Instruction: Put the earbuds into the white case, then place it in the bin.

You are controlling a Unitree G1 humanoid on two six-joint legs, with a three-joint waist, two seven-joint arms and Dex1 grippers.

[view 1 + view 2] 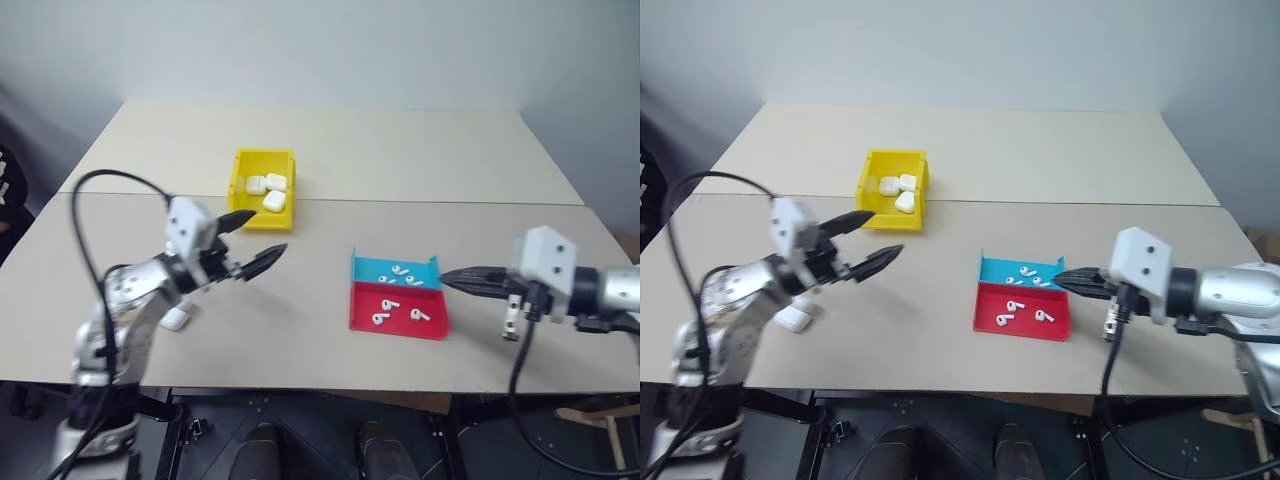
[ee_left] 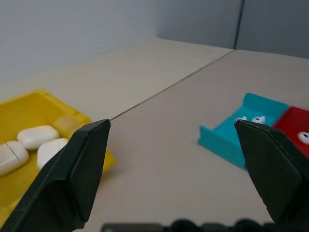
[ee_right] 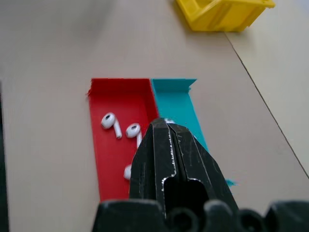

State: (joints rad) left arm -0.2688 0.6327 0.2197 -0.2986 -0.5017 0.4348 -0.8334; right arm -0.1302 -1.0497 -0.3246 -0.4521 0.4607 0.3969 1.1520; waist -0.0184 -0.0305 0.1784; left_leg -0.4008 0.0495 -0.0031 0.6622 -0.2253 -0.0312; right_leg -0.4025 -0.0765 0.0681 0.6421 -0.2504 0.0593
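Note:
The yellow bin (image 1: 239,178) stands at the table's middle seam with three white cases (image 1: 274,200) inside. Another white case (image 1: 175,320) lies on the table beneath my left arm. My left gripper (image 1: 268,232) hovers open and empty just in front of the bin, its fingers (image 2: 77,169) spread wide. Earbuds (image 1: 388,305) lie in the red tray (image 1: 362,300), and more earbuds (image 1: 401,270) lie in the blue tray (image 1: 368,269). My right gripper (image 1: 447,279) is shut and empty, its tip at the right edge of the trays, above them in the right wrist view (image 3: 164,123).
The two flat trays sit side by side right of centre, the blue one behind the red. A seam (image 1: 450,203) runs across the table behind them. Black cables hang from both wrists. The table's front edge lies close under both arms.

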